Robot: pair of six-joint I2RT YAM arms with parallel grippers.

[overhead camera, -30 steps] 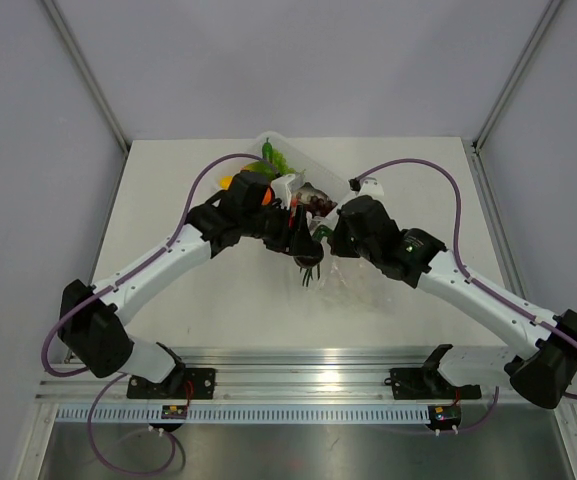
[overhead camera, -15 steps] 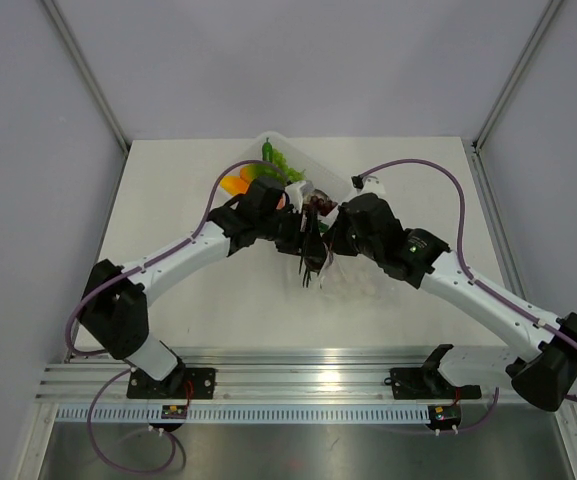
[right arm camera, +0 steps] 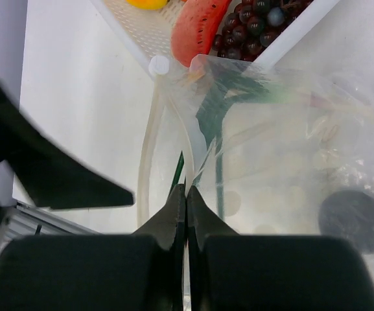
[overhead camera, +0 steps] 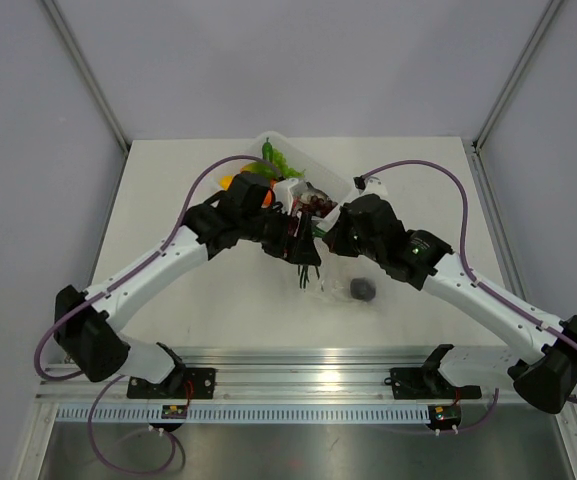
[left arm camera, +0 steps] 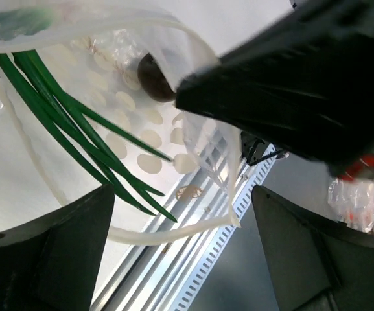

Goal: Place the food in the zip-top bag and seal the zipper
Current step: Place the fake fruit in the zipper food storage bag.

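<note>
Clear plastic of the bag (right arm camera: 284,149) lies on the white surface (overhead camera: 198,290) just in front of the tray (right arm camera: 131,35), between the two arms. The right tool (right arm camera: 186,194) has its fingers pressed together, and the edge of the bag mouth is clamped between them. The left tool (left arm camera: 181,194) has its fingers wide apart and they grip nothing. It hangs over the open mouth of the bag, close beside the right tool.

The onion (left arm camera: 76,129) is partly in the bag. Its long green leaves run through the mouth, and in the top view their tips point toward the arm bases. The dark fruit (overhead camera: 364,290) sits inside the bag on its right side, apart from the onion. The zipper (left arm camera: 174,232) shows as a thick pale strip that curves around the mouth. Its two sides are apart, so the bag is not sealed.

In the tray, the watermelon slice (right arm camera: 199,26) lies just beside the grapes (right arm camera: 258,19), and a yellow piece (right arm camera: 146,3) is behind the slice. The near corner of the tray touches the bag or is very close to it; I cannot tell which. In the top view the pepper (overhead camera: 278,158) is at the far end of the tray and an orange piece (overhead camera: 228,182) shows at the left, partly hidden by the left arm.
</note>
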